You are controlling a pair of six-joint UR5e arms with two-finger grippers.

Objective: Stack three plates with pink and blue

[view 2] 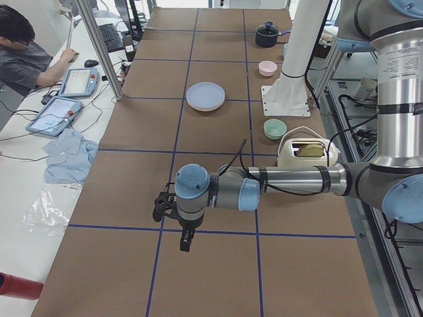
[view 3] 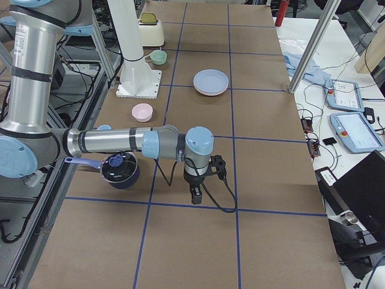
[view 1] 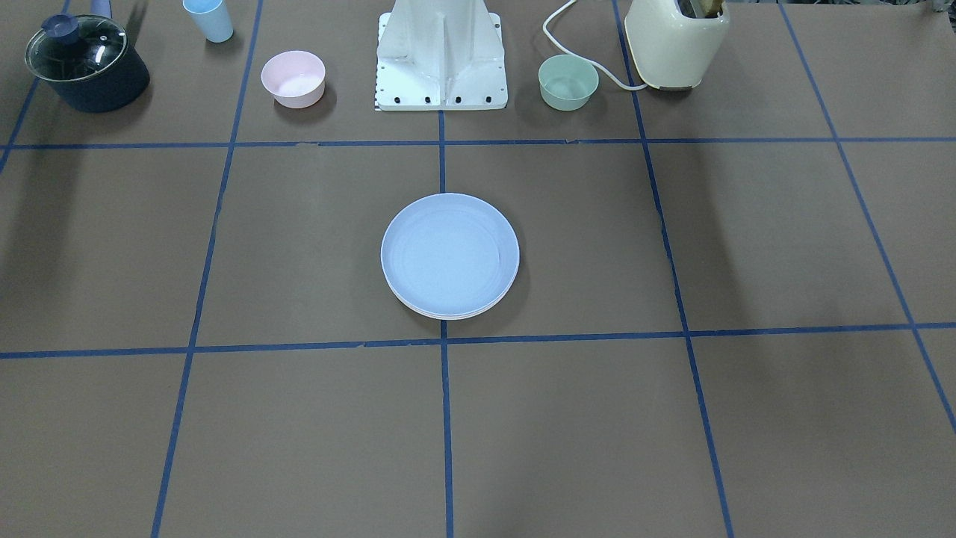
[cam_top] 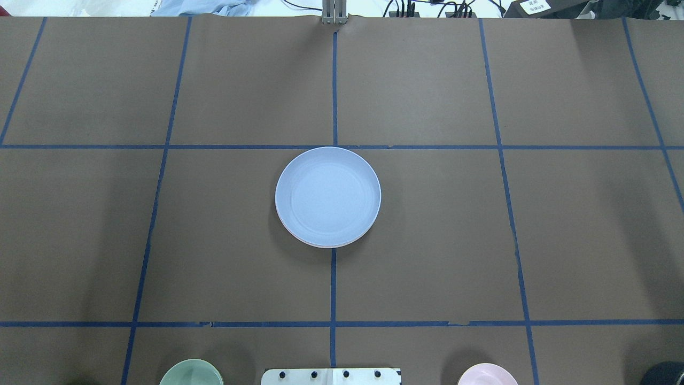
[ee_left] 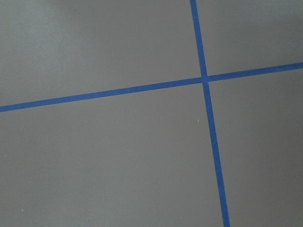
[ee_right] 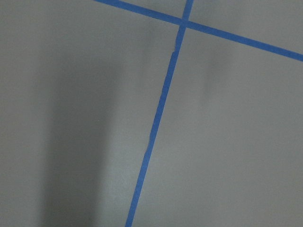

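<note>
The three plates sit in one stack at the table's middle, with the light blue plate on top. It also shows in the overhead view. Beneath it only thin rims show, a pale pink one and a cream-white one. The stack also shows in the left side view and the right side view. My left gripper hangs far from the stack above the bare table, and I cannot tell its state. My right gripper hangs over the opposite end, state also unclear. Both wrist views show only table and blue tape.
Along the robot's side stand a lidded dark pot, a blue cup, a small pink bowl, the white robot base, a small green bowl and a cream toaster. An operator sits beside the table.
</note>
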